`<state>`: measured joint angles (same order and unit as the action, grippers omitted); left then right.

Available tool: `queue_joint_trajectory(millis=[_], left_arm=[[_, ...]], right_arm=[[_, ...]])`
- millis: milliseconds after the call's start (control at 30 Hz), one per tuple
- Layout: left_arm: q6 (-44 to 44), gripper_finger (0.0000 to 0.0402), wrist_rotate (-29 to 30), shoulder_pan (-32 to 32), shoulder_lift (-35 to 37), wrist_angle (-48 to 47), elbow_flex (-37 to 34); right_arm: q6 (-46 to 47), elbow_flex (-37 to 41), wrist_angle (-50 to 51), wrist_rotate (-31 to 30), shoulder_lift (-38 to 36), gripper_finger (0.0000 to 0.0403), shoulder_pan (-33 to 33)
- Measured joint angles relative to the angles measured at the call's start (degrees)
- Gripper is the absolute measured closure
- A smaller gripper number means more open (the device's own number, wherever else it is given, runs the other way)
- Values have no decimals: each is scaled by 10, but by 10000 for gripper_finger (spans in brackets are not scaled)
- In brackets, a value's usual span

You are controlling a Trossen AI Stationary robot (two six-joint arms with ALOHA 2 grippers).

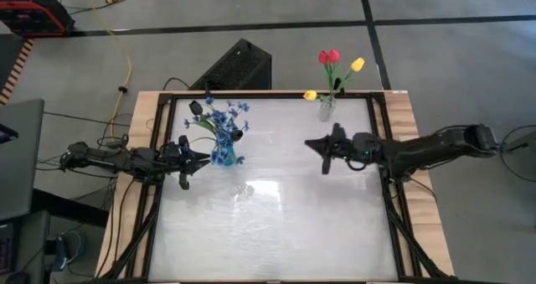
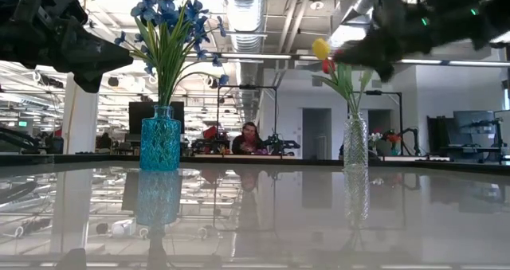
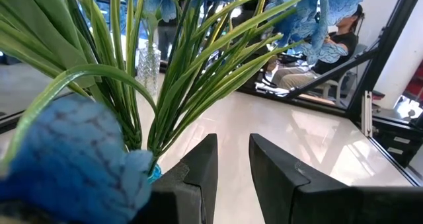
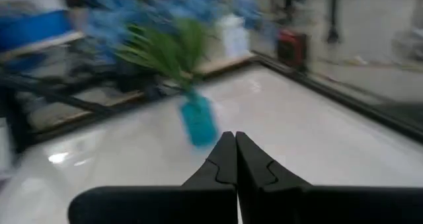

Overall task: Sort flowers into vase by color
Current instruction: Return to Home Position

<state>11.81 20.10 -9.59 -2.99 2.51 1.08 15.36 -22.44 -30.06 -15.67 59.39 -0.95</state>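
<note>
A blue glass vase [image 1: 224, 157] [image 2: 160, 138] stands on the left half of the table, holding blue sprays [image 1: 222, 116] and black blooms [image 1: 237, 135]. A clear vase [image 1: 326, 110] [image 2: 355, 141] at the far edge holds red tulips [image 1: 329, 57] and yellow tulips [image 1: 358, 64]. My left gripper [image 1: 199, 158] [image 3: 231, 154] points level at the blue vase from its left, just short of it. It is open, with nothing between its fingers. My right gripper [image 1: 308, 145] [image 4: 230, 139] hangs above the table's middle, shut and empty, pointing toward the blue vase [image 4: 198, 121].
A black box [image 1: 239, 66] sits on the floor beyond the far edge. A black frame [image 1: 381, 133] borders the glossy tabletop. The near half of the table [image 1: 276, 225] is bare. A person [image 2: 249, 137] sits in the room behind.
</note>
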Motion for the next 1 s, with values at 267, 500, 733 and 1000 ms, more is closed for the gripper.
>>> queue_joint_trajectory(millis=[267,500,733,1000], left_arm=[[0,326,0,0,0,0,0],[0,326,0,0,0,0,0],[0,326,0,0,0,0,0],[0,326,0,0,0,0,0]], right_arm=[[24,69,108,-9,-105,387,19],[-93,116,103,-8,-176,387,7],[-139,172,108,47,-265,387,-40],[-139,192,144,89,-344,375,-81]])
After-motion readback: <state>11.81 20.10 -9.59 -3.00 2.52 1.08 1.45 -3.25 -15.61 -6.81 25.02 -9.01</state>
